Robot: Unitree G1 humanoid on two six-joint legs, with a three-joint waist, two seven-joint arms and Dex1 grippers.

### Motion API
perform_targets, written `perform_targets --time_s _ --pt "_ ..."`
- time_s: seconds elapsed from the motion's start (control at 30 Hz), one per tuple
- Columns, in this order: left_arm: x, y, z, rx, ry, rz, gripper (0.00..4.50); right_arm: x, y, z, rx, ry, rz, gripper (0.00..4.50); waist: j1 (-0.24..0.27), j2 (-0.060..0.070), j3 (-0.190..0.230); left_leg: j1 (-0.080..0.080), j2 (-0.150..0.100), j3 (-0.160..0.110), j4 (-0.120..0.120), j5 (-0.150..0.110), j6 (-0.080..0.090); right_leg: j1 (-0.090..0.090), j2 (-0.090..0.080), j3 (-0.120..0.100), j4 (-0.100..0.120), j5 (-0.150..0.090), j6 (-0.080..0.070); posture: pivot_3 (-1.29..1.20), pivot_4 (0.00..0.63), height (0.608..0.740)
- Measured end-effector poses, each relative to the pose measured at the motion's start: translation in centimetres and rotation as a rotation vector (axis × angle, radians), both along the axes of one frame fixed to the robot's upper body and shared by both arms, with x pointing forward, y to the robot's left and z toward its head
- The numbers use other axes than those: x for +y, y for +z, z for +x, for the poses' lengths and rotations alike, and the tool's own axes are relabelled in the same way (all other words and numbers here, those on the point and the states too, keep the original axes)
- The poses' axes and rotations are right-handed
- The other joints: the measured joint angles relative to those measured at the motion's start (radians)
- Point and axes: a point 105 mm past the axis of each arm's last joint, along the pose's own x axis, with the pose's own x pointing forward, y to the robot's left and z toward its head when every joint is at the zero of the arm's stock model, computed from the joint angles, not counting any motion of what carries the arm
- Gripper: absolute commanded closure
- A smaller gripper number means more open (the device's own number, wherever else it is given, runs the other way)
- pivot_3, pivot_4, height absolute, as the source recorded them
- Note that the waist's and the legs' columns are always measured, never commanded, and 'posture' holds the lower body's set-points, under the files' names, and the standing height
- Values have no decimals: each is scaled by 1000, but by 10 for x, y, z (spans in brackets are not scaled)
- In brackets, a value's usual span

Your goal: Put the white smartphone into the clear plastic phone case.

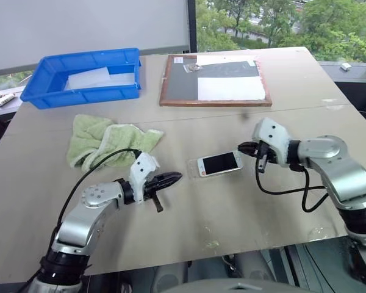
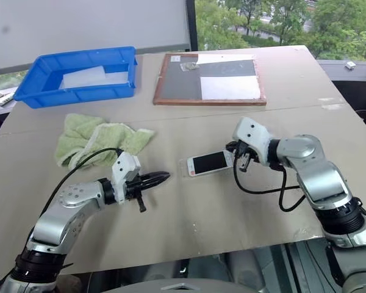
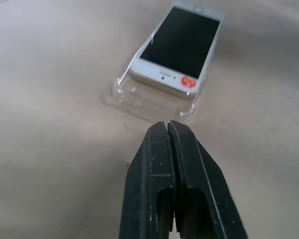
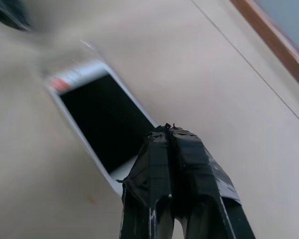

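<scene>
- White smartphone (image 1: 219, 163) screen-up at table centre, lying on the clear plastic phone case (image 3: 154, 102), one end seemingly not pressed home.
- To seat well: press down evenly along the raised end, steady the far end, avoid sliding the case.
- Left gripper (image 1: 174, 177), lower left of centre, fingers closed together, holding nothing, tip just short of the case's near edge.
- Right gripper (image 1: 246, 147), right of centre, shut and empty, tip at the phone's end; contact unclear.
</scene>
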Motion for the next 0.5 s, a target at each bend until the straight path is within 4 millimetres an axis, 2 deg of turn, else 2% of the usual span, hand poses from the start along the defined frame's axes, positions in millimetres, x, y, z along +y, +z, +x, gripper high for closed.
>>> perform_targets --time_s 0.1,0.23,0.5 --pt "-5 -6 2 20 1 11 4436 -9 -11 3 -13 -65 -49 4500 -3 -1 0 0 0 0 0 0 0 0 1 0 1 1 1 0 150 740" --pt "-13 -9 4 27 8 13 4436 -9 -32 3 -5 -98 -119 4500 -2 -1 1 0 0 0 0 0 0 0 0 0 1 2 3 0 150 740" --pt "-20 -11 9 26 32 12 4436 25 -54 -4 14 -14 -130 4500 6 -1 1 1 0 -1 2 0 0 2 0 0 1 1 3 0 150 740"
